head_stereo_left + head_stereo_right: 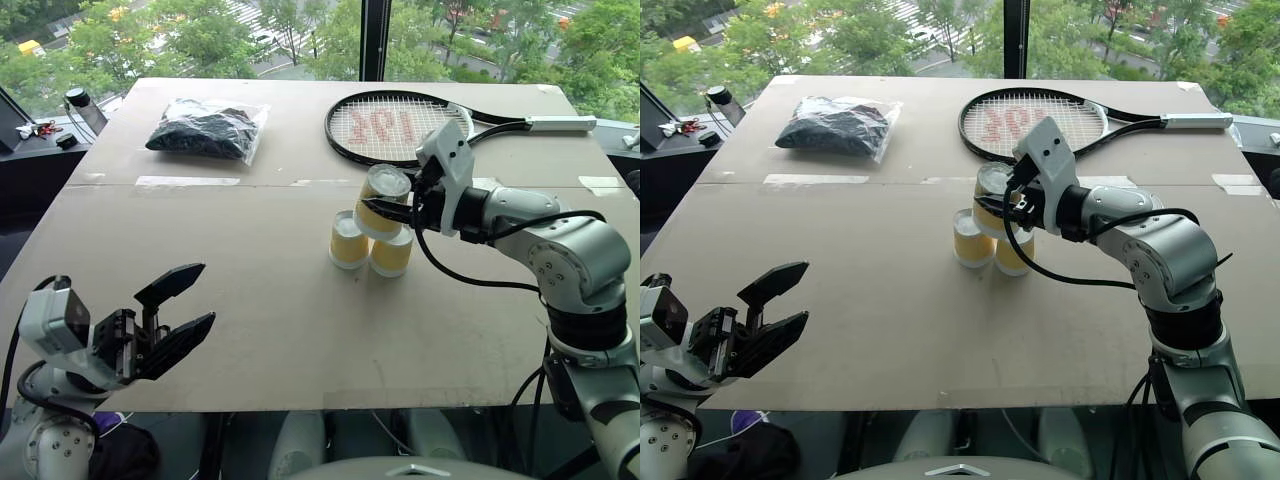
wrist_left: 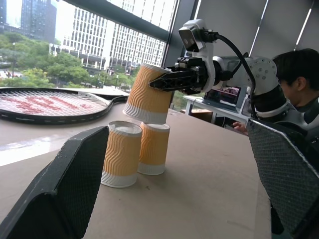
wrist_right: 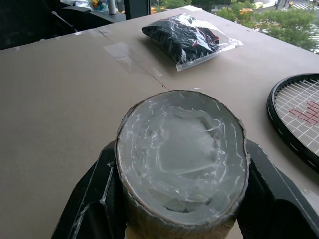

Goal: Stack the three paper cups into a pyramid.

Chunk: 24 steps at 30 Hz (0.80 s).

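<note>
Currently: third paper cup, tilted, clamped in right gripper, touching two base paper cups standing side by side near tennis racket; left gripper wide, empty; risk: tilted release slips off, toppling the base pair

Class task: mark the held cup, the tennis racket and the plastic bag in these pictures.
held cup [image 2: 148, 94], left wrist view, on its ribbed side
tennis racket [image 1: 392, 128], left eye view, on the strings of its head
plastic bag [image 1: 835, 127], right eye view, on the dark contents at its middle
</note>
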{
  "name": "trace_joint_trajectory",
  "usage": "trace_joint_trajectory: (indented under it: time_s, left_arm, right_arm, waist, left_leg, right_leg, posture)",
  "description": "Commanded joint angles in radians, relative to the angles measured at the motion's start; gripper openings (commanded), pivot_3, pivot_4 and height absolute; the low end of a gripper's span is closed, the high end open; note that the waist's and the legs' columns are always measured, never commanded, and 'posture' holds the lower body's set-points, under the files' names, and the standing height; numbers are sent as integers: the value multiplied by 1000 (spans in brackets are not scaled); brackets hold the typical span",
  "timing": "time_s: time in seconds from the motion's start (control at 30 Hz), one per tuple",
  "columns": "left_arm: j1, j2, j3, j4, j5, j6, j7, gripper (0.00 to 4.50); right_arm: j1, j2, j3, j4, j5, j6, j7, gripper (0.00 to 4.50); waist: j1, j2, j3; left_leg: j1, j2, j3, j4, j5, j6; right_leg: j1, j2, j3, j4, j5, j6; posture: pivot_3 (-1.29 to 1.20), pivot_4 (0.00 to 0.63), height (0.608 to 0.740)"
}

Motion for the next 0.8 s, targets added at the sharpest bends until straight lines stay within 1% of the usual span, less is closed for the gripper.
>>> trace_joint_trajectory:
  time_s: [0.03, 0.37, 0.43, 0.47, 0.5, 0.57, 0.67, 0.8]
  left_arm:
    - [-1, 8, 15, -14, -15, -6, -7, 4500]
    - [5, 5, 14, -23, -17, -3, 1, 4500]
    - [7, 5, 16, -25, -18, -3, 2, 4500]
    - [10, 5, 17, -27, -19, -3, 3, 4500]
    - [12, 5, 19, -29, -20, -2, 3, 4500]
    - [20, 4, 22, -34, -23, -2, 4, 4500]
    - [32, 3, 25, -41, -27, -1, 7, 4500]
    - [46, -10, 20, -55, -29, -3, 16, 4500]
  right_arm:
    - [-17, -7, 10, -42, -5, -21, 8, 1981]
    - [-13, -22, 48, -14, -28, -49, 43, 1981]
    - [-16, -23, 56, 10, -46, -73, 47, 2998]
    - [-17, -26, 59, 19, -54, -84, 52, 3302]
    - [-18, -31, 62, 24, -61, -95, 58, 3762]
    - [-20, -38, 57, 27, -72, -116, 64, 4429]
    - [-28, -47, 28, 19, -70, -142, 72, 4429]
    - [-24, -62, -57, -22, 15, -147, 119, 4429]
  waist:
    - [0, 0, 0]
    - [0, 0, 0]
    - [0, 0, 0]
    - [0, 0, 0]
    - [0, 0, 0]
    - [0, 0, 0]
    - [0, 0, 0]
    - [1, 0, 0]
  left_leg:
    - [0, 0, 0, 0, 0, 0]
    - [0, 0, 0, 0, 0, 0]
    - [0, 0, 0, 0, 0, 0]
    - [0, 0, 0, 0, 0, 0]
    - [0, 0, 0, 0, 0, 0]
    - [0, 0, 0, 0, 0, 0]
    - [0, 0, 0, 0, 0, 0]
    - [0, 0, 0, 0, 0, 0]
  right_leg:
    - [0, 0, 0, 0, 0, 0]
    - [0, 0, 0, 0, 0, 0]
    - [0, 0, 0, 0, 0, 0]
    - [0, 0, 0, 0, 0, 0]
    - [0, 0, 0, 0, 0, 0]
    - [0, 0, 0, 0, 0, 0]
    - [0, 0, 0, 0, 0, 0]
    - [0, 0, 0, 0, 0, 0]
  posture:
    - [0, 150, 740]
    - [0, 150, 740]
    - [0, 150, 740]
    - [0, 150, 740]
    - [0, 150, 740]
    - [0, 150, 740]
    - [0, 150, 740]
    - [0, 150, 740]
